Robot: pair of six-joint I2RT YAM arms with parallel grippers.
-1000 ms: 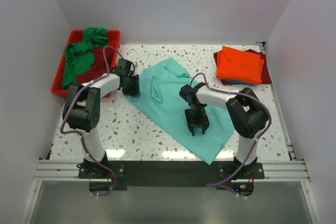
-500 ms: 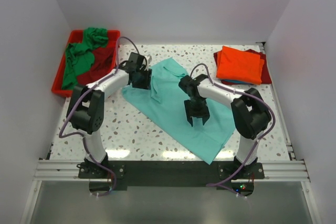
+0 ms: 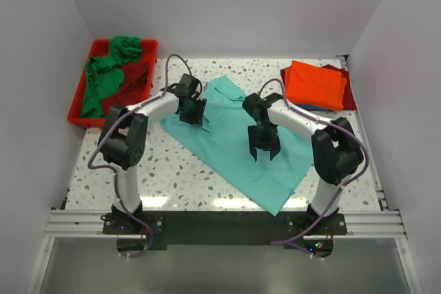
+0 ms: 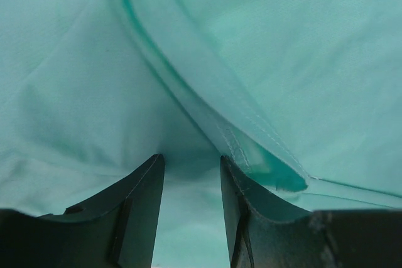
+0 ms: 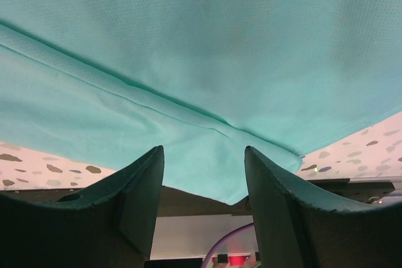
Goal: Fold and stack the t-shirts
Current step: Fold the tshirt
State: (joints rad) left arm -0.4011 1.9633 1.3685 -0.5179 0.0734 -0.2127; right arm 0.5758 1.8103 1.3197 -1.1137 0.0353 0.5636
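The teal shirt [image 3: 227, 149] lies spread slantwise across the middle of the worktop [image 3: 172, 170], mostly flat. One flap near its far left side is turned over on itself, and the left wrist view shows that hemmed fold [image 4: 251, 149] just ahead of the fingers. I judge its folding has barely begun.

At the far right an orange shirt [image 3: 315, 84] sits folded on top of a small stack, with dark red cloth [image 3: 349, 98] showing beneath it, so part of the job looks done. At the far left the red tray [image 3: 77, 105] holds a green shirt [image 3: 103, 74] and a dark red shirt [image 3: 131, 86], both crumpled and yet to be folded.

The left tool [image 3: 195, 116] hangs over the turned flap, its jaws a narrow gap apart with nothing between them. The right tool [image 3: 264, 151] is over the shirt's middle-right, jaws set wider and also empty.

A second ago the left tool was over the shirt's left end, close to the tray; it has since swung inward over the cloth. The right tool has drawn back from the near part of the shirt toward its centre. The shirt itself looks unmoved.
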